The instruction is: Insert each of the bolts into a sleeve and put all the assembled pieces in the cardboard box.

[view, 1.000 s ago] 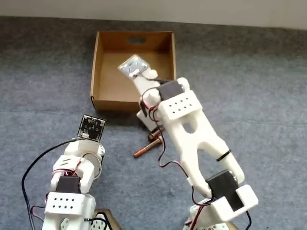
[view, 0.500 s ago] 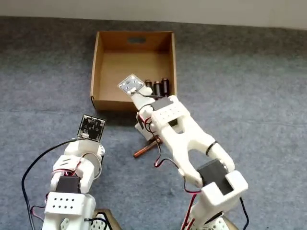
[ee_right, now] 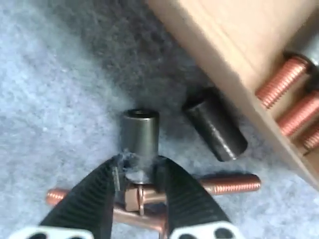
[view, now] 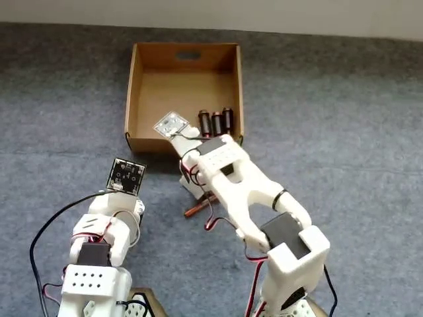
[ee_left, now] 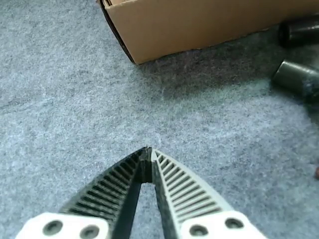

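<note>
Grey carpet (view: 344, 132), pale wall (view: 264, 13) behind, cardboard box (view: 165, 86)

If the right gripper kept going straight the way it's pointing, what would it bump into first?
Most likely the dark sleeve. It sits right ahead of the right gripper, with its near end between the closing fingertips. Beyond it I see carpet and the box, though depth is hard to judge here.
</note>
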### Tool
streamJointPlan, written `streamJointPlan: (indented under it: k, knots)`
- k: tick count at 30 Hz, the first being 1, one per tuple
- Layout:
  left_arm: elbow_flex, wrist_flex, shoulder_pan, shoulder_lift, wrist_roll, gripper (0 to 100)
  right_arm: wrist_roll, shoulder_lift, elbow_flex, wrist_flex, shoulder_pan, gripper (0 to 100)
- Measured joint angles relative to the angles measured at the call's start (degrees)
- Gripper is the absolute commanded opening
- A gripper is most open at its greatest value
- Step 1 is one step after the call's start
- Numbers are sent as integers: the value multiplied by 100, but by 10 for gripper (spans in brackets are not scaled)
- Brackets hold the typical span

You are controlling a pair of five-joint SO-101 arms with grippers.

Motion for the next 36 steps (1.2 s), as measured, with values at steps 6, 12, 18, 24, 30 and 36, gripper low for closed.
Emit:
streamJointPlan:
  k: [6,12,18,24,30,36]
  knots:
    - [0,0,0,0,0,11,0,-369,9,316,0,6]
    - [0,0,0,0,0,11,0,-1952,88,914,299,6]
    - [0,0,0,0,0,11,-466,-3095,897,1433,1301,6]
    - [0,0,0,0,0,11,-712,-3569,2013,879,3042,6]
    - [0,0,0,0,0,11,-281,-3569,3209,246,3569,6]
    - [0,0,0,0,0,11,237,-3508,3833,-229,3569,132]
